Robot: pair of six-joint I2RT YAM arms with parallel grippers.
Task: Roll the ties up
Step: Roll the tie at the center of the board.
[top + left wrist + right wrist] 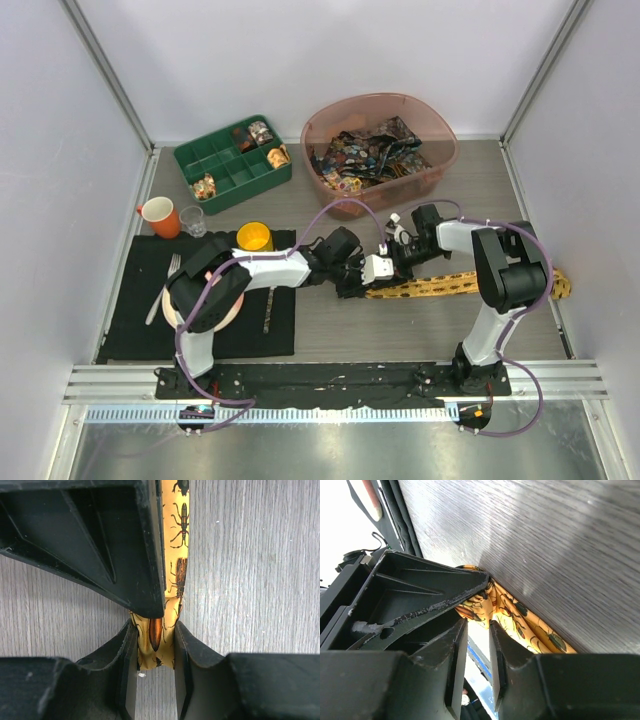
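A yellow-orange tie (450,285) with dark insect prints lies stretched across the table from the middle to the right edge. My left gripper (352,278) and right gripper (385,268) meet at its left end. In the left wrist view my left gripper (155,630) is shut on the tie's end (180,540), with the fabric filling the gap between its pads. The right gripper's finger (115,545) lies alongside. In the right wrist view my right gripper (477,622) stands nearly closed, its tips closing on a fold of the tie (520,620).
A pink bowl (440,130) at the back holds dark many-coloured ties (365,155). A green tray (200,160) stands back left. An orange mug (160,215), a glass (193,220), a yellow cup (254,237) and a black mat (140,330) with cutlery are on the left.
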